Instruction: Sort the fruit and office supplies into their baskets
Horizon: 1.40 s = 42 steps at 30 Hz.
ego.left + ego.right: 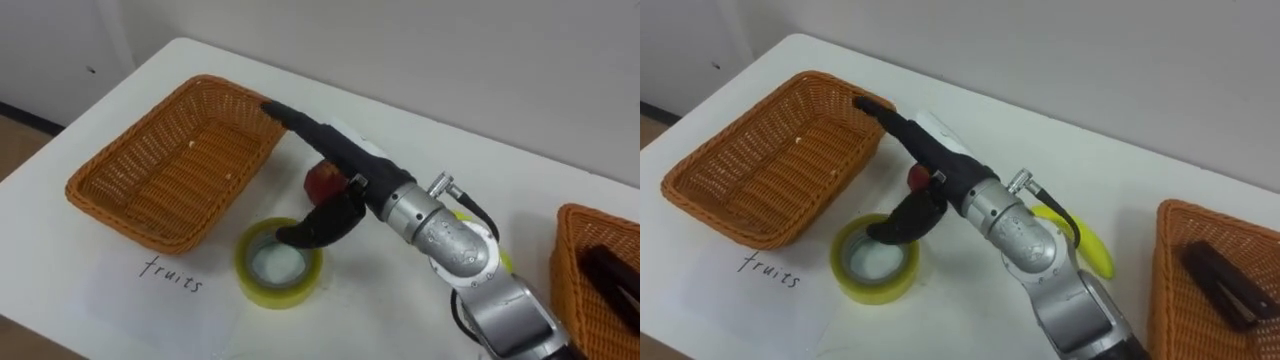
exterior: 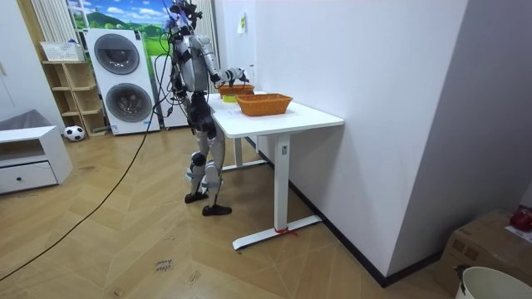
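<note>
Reaching right hand (image 1: 340, 155), fingers (image 1: 295, 118) straight on woven wicker basket (image 1: 120, 215) rim, thumb over round yellow tape roll (image 1: 262, 293)

The matt black right hand (image 1: 338, 160) has slim, smooth fingers and a small white tag at its back. Behind it comes a rounded wrist of brushed silver metal (image 1: 425, 220), with a short silver plug (image 1: 441, 184) and a thin black looped cable (image 1: 482, 220). The smooth grey forearm shell (image 1: 510, 315) follows. In the room view the torso (image 2: 193, 75) is silver-grey and black.
</note>
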Available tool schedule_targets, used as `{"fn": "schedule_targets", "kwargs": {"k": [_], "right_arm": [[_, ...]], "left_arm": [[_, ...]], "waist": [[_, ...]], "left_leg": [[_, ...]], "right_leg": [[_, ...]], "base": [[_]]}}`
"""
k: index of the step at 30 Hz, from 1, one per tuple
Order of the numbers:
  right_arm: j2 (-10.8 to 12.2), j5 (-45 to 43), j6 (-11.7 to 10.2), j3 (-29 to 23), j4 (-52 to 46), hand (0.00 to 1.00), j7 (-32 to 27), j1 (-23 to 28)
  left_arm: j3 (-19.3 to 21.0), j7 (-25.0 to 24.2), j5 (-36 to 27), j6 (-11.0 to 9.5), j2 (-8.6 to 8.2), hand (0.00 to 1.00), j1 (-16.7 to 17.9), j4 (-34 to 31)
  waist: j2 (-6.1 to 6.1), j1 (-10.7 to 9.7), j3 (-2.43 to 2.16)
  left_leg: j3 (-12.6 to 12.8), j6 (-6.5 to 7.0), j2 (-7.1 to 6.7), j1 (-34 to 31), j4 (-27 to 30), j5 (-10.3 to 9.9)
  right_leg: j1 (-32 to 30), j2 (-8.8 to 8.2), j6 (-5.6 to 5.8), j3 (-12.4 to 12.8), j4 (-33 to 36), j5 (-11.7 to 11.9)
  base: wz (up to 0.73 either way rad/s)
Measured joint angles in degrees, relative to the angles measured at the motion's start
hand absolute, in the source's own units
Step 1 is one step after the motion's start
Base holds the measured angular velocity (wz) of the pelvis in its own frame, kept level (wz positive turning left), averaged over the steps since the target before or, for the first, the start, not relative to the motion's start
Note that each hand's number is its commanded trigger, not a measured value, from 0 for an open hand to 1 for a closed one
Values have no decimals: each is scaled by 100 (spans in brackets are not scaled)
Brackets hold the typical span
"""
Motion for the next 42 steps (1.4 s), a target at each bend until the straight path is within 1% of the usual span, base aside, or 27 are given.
{"fn": "schedule_targets", "kwargs": {"k": [2,5,10,12,18,24,30,38,42], "right_arm": [[-17,-39,-14,8,73,0,84,0],[-104,-270,-13,8,103,0,190,10],[-168,-689,16,5,106,0,363,100],[-198,-688,26,4,124,0,413,143],[-196,-705,24,1,159,0,502,143],[-202,-735,24,-12,159,0,664,143],[-202,-851,25,-27,159,0,753,143],[-208,-866,20,-69,311,0,813,143],[-268,-875,32,-83,433,0,882,143]], "left_arm": [[0,0,3,-20,2,0,-9,-1],[5,-1,3,-26,1,0,4,-12],[20,-1,56,-12,3,0,31,-188],[21,-1,58,-6,3,0,32,-243],[21,-1,115,-3,19,0,42,-349],[21,-11,131,-3,29,0,114,-424],[24,-29,306,-3,29,0,111,-424],[36,-103,339,0,29,0,105,-400],[42,-128,340,8,29,0,108,-355]], "waist": [[-16,2,5],[-53,8,17],[-56,23,17],[-56,34,17],[-68,66,9],[-71,55,6],[-71,56,6],[-70,1,7],[-71,-36,7]], "left_leg": [[1,0,0,5,1,0],[2,0,-1,7,-2,0],[2,0,-2,-25,-11,0],[1,0,0,-26,-12,0],[2,0,-6,-23,5,0],[-1,0,-7,-27,-8,0],[-1,0,-9,-31,-2,0],[-19,2,-20,-32,2,1],[-21,2,-34,-33,1,1]], "right_leg": [[1,-1,0,-2,-1,0],[12,3,1,21,-22,0],[6,17,1,23,-79,0],[6,19,1,25,-84,0],[7,13,3,28,-86,-1],[12,11,11,25,-86,-6],[14,9,11,24,-85,-6],[15,-4,16,11,-68,-9],[15,-16,25,13,-67,-14]], "base": [[0],[0],[0],[0],[0],[0],[0],[0],[0]]}}
